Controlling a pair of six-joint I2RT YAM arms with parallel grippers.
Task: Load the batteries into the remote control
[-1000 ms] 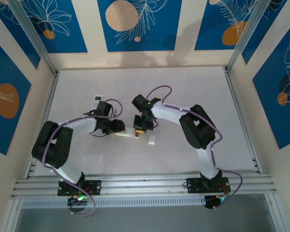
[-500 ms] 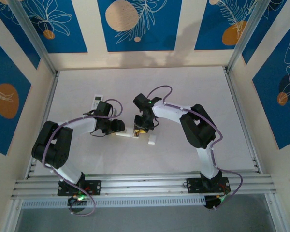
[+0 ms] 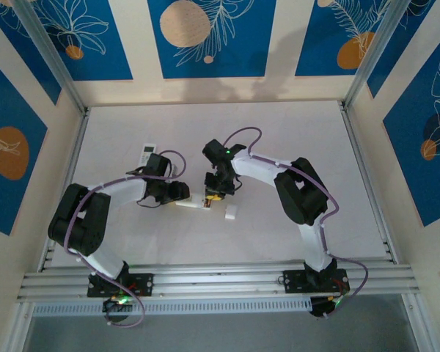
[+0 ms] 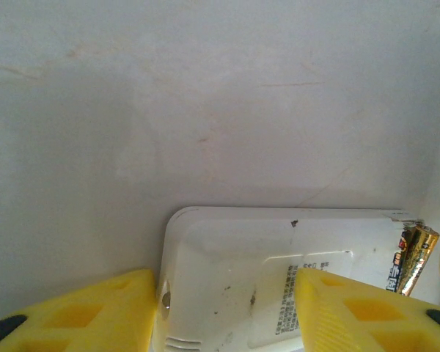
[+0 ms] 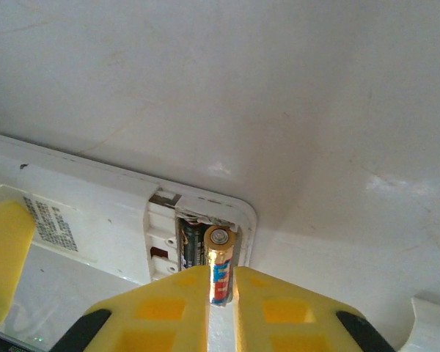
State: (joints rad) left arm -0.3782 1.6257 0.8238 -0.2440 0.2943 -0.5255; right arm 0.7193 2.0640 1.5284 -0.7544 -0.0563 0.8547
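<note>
Now the right gripper (image 5: 221, 293), clamped on a battery (image 5: 220, 262), holds it at the remote's (image 5: 95, 213) open bay (image 5: 163, 236), long axis roughly parallel to the seated battery (image 5: 193, 248) just beside.

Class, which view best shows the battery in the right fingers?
Right wrist: the battery is large and sharp between the fingers, at the remote's open compartment. Left wrist catches it at its edge; top external, too small to tell.
</note>
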